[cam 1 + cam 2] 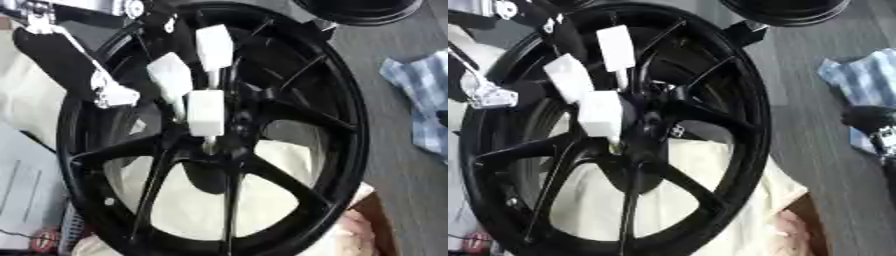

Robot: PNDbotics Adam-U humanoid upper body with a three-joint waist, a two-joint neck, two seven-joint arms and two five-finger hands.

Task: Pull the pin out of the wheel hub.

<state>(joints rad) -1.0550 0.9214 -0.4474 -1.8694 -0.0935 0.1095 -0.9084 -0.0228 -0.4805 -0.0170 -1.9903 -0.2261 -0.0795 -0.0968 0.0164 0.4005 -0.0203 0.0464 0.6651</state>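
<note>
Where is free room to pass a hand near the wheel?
Free: the grey floor between the black wheel's rim and the blue checked cloth. Gaps between the lower spokes show bare cream surface. Crowded: the hub, where the left hand has its white fingertips.

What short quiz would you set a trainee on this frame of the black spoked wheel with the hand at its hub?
1. True or false: cream fabric shows through the gaps between the spokes of the black spoked wheel.
2. Which of the robot's hands is at the wheel's hub? A) left B) right C) both
3. What lies on the grey surface to the wheel's right?

Key
1. True.
2. A: the left hand, with white tips, reaches down from the upper left.
3. A blue-and-white checked cloth.
</note>
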